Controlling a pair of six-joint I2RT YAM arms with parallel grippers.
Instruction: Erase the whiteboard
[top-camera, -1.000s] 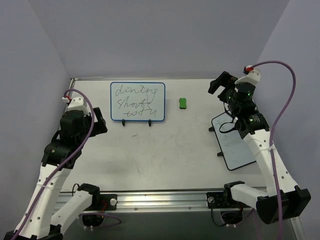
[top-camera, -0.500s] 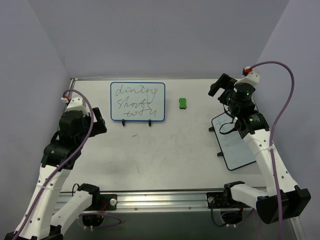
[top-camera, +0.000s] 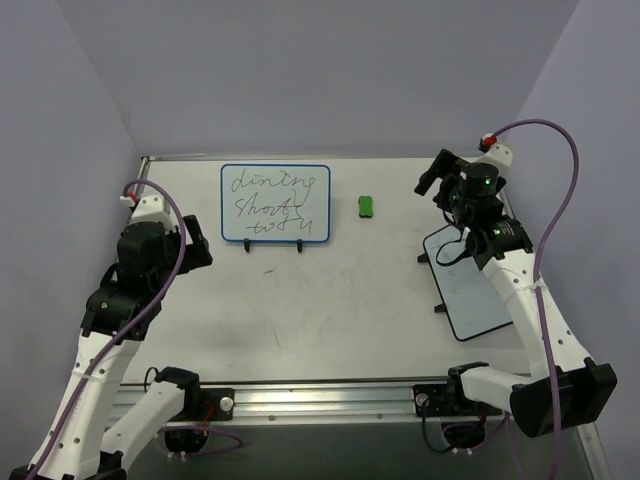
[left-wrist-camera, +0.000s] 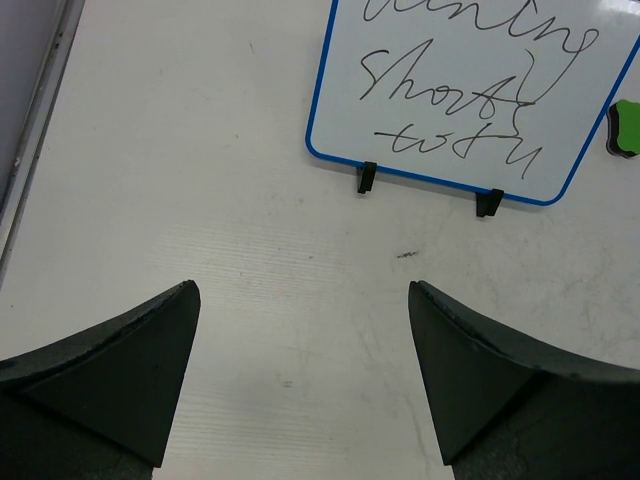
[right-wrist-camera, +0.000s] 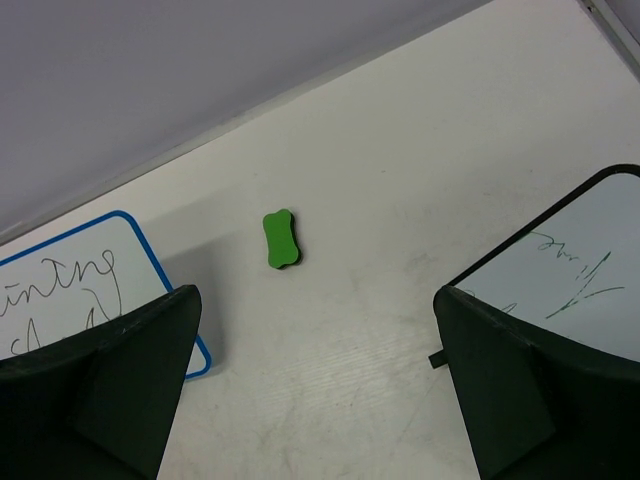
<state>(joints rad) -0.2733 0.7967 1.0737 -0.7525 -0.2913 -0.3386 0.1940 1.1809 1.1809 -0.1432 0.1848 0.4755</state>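
Whiteboard (top-camera: 275, 203): resting on its small black feet at the far left of the surface (top-camera: 340, 300), carrying three lines of black handwriting, with nothing wiped yet. Lying just to its right, apart from the blue frame: green eraser (top-camera: 367, 207), bone-shaped and flat on the surface.

Jaws: standing wide apart on both the left arm (top-camera: 130, 290) and the right arm (top-camera: 510, 270), gripping nothing. Hovering near the board's left side with the one, looking down towards the eraser with the other.

Probably risking, from here:
- skidding the low, flat eraser away or pinching it askew by coming down off-centre;
- shoving the light board backwards or tipping it off its feet by wiping without bracing it;
- straying onto the black-framed board (top-camera: 475, 285) lying beneath the right arm, also bearing scribbles, and cleaning the wrong one;
- leaving strokes near the frame's edges by sweeping too narrowly.
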